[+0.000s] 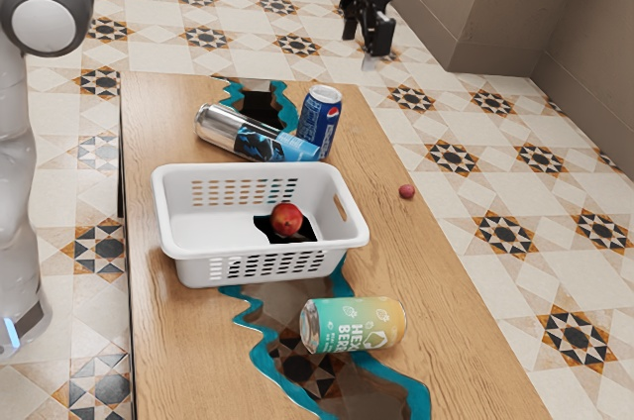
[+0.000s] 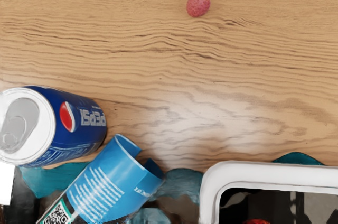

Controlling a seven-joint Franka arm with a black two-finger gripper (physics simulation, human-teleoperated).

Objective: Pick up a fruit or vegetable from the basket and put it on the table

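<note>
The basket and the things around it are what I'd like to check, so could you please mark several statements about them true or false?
1. A round red fruit lies inside the white basket. True.
2. The Pepsi can lies on its side. False: it stands upright.
3. The small reddish fruit rests on the table, outside the basket. True.
4. The green-and-yellow can stands upright. False: it lies on its side.
5. The silver-and-blue can is lying on its side outside the basket. True.
</note>
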